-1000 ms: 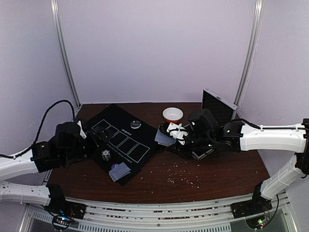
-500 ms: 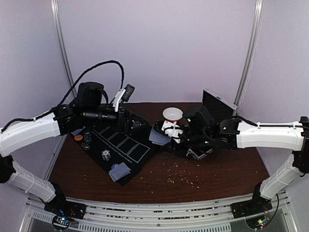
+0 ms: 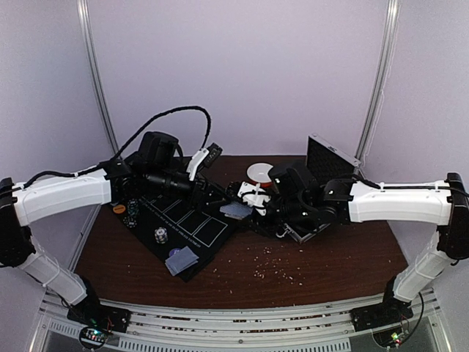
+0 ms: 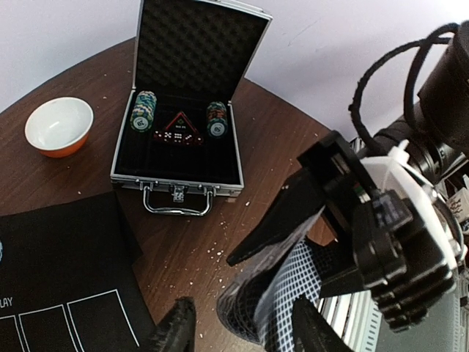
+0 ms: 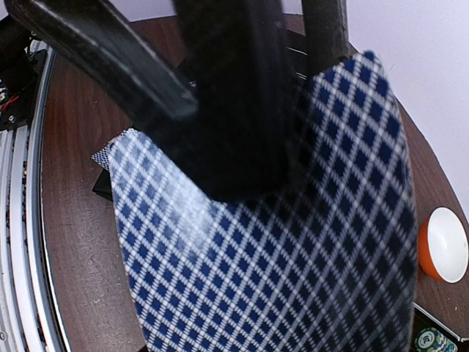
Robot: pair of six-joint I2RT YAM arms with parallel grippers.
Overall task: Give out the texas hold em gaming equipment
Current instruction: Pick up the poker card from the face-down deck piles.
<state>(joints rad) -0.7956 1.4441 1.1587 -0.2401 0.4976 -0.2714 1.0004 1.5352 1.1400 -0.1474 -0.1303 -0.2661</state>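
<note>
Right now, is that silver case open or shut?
Open. The silver case has its lid standing upright, dark foam lining showing, with two chip stacks inside.

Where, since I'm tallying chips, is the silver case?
Top external view: far right of the table, the silver case stands open behind the right arm, right of the white bowl.

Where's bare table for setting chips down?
Wood in front of the case, right of the mat: only crumbs. Also the strip left of the mat's near corner. Crowded mid-table around the held cards and bowl.
</note>
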